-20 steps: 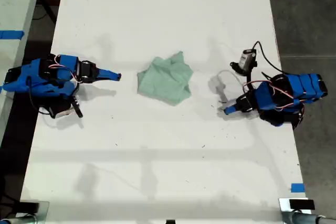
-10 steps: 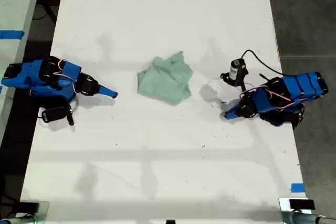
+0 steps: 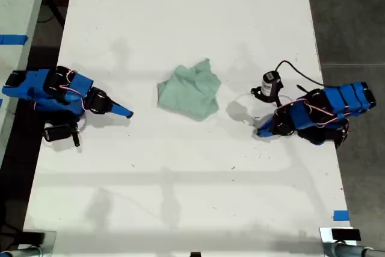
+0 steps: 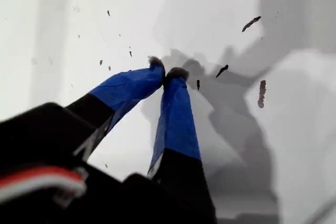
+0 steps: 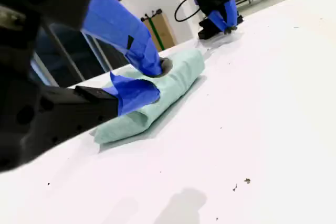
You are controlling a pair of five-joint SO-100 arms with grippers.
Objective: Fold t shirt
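Surface: long white table (image 3: 180, 16), lightly speckled with dark marks, dark floor down both of its long sides in the exterior view. Item: t shirt (image 3: 189, 93), pale mint green, lying near the middle of the table in a rumpled, partly doubled-over heap, touched by neither arm. Handling, by judgement: light, limp cloth that will sag and drag rather than hold a shape, so a hold on a loose outer edge or corner looks better than one on the bunched middle. My first gripper (image 3: 260, 130): at the exterior view's right, tip down at the bare table, well apart from the cloth, fingertips pressed together on nothing. My second gripper (image 3: 127, 112): at the exterior view's left, low over the table, pointed at the shirt but short of it, jaws only narrowly parted and empty. Folding: not yet begun.
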